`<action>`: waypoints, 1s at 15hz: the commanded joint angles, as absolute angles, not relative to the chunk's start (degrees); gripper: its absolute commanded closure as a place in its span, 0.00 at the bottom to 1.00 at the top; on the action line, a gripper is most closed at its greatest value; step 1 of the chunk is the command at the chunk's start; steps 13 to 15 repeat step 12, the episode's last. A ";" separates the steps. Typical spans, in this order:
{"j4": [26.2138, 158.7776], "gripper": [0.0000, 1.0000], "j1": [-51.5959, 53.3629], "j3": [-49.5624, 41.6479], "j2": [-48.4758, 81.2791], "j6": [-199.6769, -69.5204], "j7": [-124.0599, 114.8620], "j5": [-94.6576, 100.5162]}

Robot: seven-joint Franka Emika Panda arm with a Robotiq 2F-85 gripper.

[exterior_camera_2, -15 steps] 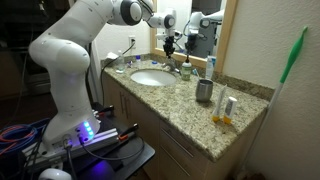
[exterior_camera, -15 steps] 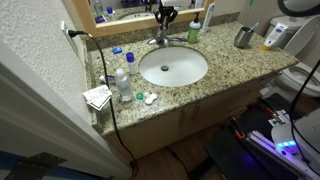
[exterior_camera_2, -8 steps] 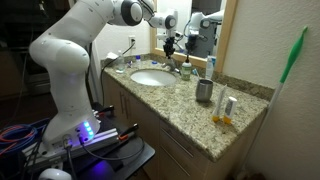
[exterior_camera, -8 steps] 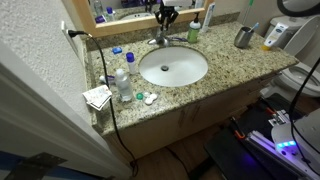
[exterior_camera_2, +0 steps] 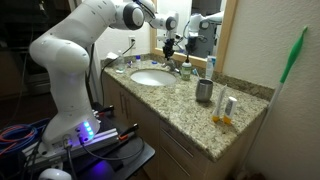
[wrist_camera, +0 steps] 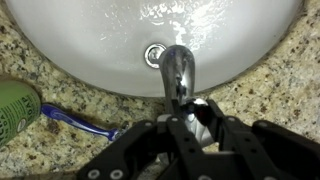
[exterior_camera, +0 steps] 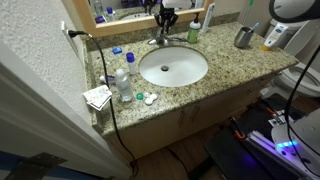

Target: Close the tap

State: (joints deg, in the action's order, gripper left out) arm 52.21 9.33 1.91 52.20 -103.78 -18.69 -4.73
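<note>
**ITEM:** tap, small silver-grey metal fixture w/ short curved spout.

**LOC.:** rear rim of white oval basin, set in granite tabletop below mirror. Spout reaches over bowl toward drain. Also seen in both exterior views: tap, tap.

**HANDLING (est.):**
- Rigid and fixed to tabletop, so it won't shift. Only the lever should pivot.
- Polished metal, prob. wet, so slippery.
- Expect a short stroke w/ a hard stop.
- Best hold is the lever's free end, or press it w/ one finger. Not the spout.
- Light force should do. Pushing past the stop would strain the claw more than the tap.

**CLAW:** claw sits right over rear of tap, fingers drawn close together where the lever should be. Lever itself is hidden beneath, so can't tell whether the claw is clamped on it or just alongside. In both exterior views, claw and claw point down just above tap.

**FLOW:** no stream made out at spout; only glare in bowl.

**NEARBY:**
- razor, beside basin rim
- metal cup, well apart from tap
- bottle w/ blue cap, well apart from tap

**CHANGE vs 0.5 s ago:**
- Tap is in the same spot but claw is slightly lower in both exterior views.
- Nothing on tabletop has moved.
- The arm at the top corner shows larger, i.e. shifted.
- Judged a small joint adj. w/ claw lowered at the tap.
</note>
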 commanded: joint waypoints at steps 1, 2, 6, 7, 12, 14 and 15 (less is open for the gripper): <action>50.94 0.93 9.47 2.54 52.32 -95.47 -19.31 -5.31; 50.49 0.93 9.44 2.56 52.48 -94.83 -19.43 -5.37; 50.37 0.33 9.68 2.90 49.38 -89.45 -19.36 -5.45; 50.26 0.25 9.91 2.90 48.32 -88.03 -19.46 -5.20; 48.93 0.15 10.66 2.66 46.12 -84.92 -19.79 -4.82; 48.93 0.15 10.66 2.66 46.12 -84.92 -19.79 -4.82; 48.93 0.15 10.66 2.66 46.12 -84.92 -19.79 -4.82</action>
